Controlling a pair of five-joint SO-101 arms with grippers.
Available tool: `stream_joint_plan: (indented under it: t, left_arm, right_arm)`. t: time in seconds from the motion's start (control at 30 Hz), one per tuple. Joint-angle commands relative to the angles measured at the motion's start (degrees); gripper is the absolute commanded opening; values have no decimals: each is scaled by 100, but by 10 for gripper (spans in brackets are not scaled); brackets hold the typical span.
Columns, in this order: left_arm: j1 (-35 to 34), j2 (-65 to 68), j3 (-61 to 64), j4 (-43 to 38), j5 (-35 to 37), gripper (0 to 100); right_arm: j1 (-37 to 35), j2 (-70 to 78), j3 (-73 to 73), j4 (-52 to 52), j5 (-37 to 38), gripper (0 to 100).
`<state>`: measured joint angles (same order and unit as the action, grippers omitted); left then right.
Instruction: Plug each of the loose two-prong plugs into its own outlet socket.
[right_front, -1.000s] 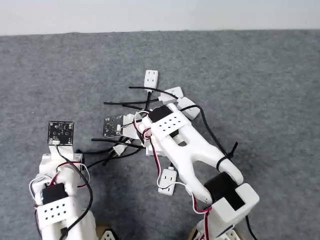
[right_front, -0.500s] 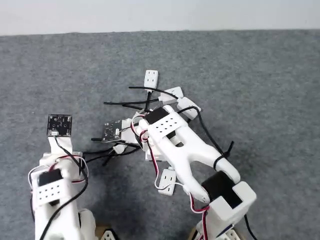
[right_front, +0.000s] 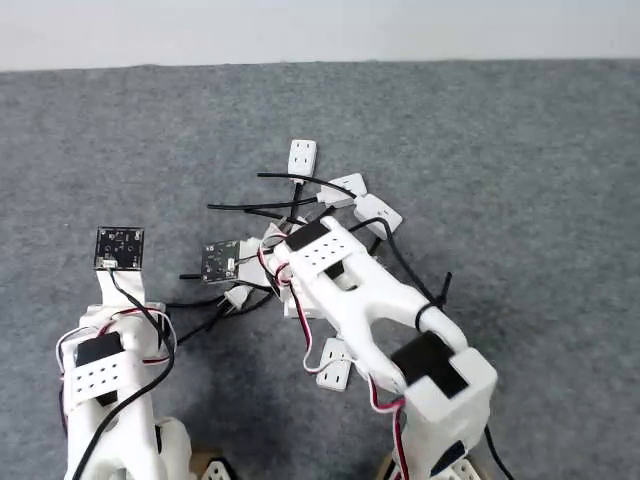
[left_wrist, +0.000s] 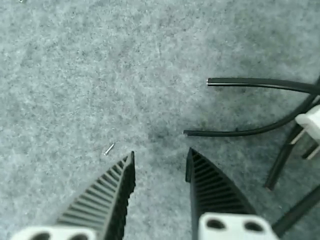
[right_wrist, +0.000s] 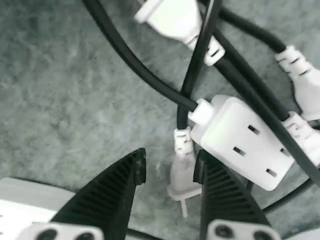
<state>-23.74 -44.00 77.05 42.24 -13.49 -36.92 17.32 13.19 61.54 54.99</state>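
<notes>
In the right wrist view my right gripper (right_wrist: 167, 167) is open low over the carpet. A small white two-prong plug (right_wrist: 181, 172) on a black cable lies between its fingertips. A white outlet block (right_wrist: 240, 142) lies right beside that plug. Two more white plugs (right_wrist: 172, 17) (right_wrist: 305, 82) lie farther off among the cables. In the left wrist view my left gripper (left_wrist: 160, 167) is open over bare carpet, with cut black cable ends (left_wrist: 225, 133) just beyond it and a white plug (left_wrist: 311, 125) off to the side. From above, the right arm (right_front: 345, 285) covers the cable tangle.
White outlet blocks lie at the far side of the tangle (right_front: 302, 157) (right_front: 345, 188) (right_front: 378, 215), and one lies beside the right arm (right_front: 335, 363). Black cables (right_front: 250, 208) stick out to the left. Grey carpet (right_front: 520, 180) covers the table.
The right arm has moved only a little. The left arm has come down a little.
</notes>
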Motion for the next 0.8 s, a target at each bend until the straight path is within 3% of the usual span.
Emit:
stream_joint_plan:
  t: [0.0, 0.23, 0.63, 0.77]
  left_arm:
    - [-18, 9, -295, -176, 79, 162]
    - [-18, 9, -295, -185, 70, 162]
    - [-18, 9, -286, -185, 62, 160]
    - [-18, 9, -286, -185, 62, 160]
  right_arm:
    - [75, 382, -580, -40, -53, 155]
    - [75, 752, -1055, 277, -53, 154]
    - [31, 760, -1073, -119, -26, 151]
    - [-22, 760, -1073, -119, -9, 38]
